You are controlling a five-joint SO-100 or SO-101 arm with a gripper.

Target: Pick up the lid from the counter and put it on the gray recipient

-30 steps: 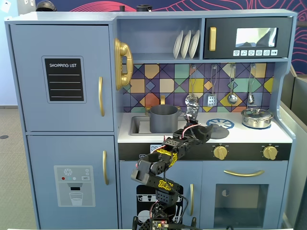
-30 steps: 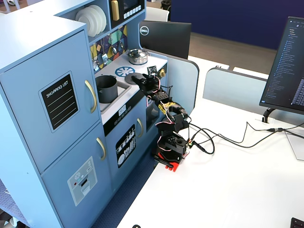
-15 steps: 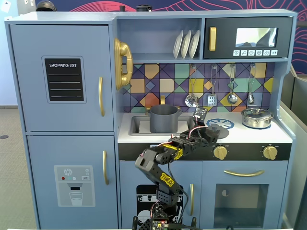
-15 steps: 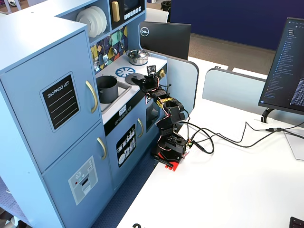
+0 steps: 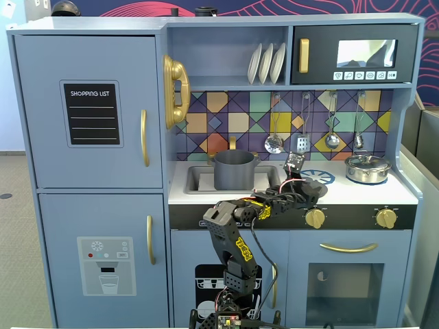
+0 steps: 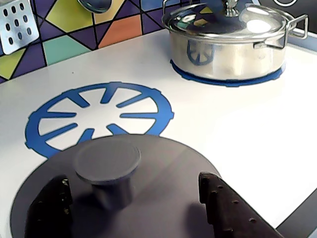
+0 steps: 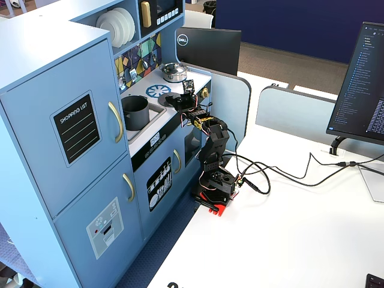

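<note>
Straddling: the two dark fingers (image 6: 225,208) are seen spread open in the wrist view, one on each side of the small central knob (image 6: 106,163), neither touching it.
Gripper: the black two-finger gripper (image 6: 133,208) is poised low over the flat round matte dark-gray lid (image 6: 163,198); nothing is gripped yet.
Lid: it lies flat on the white counter surface (image 6: 247,129), just beside the blue printed burner circle (image 6: 99,116) and overlapping its near edge.
Step in hand: closing on the knob is judged to be next. The fingers should be centred on the knob and lowered to its stem before being closed, so the disc is lifted level.
Gray recipient: the tall matte dark-gray cylindrical pot (image 5: 234,170) stands in the sink recess, left of the arm in a fixed view, well apart from the lid.
Shiny steel pot: the lidded steel pot (image 6: 228,42) sits on the far burner and should be left untouched.
</note>
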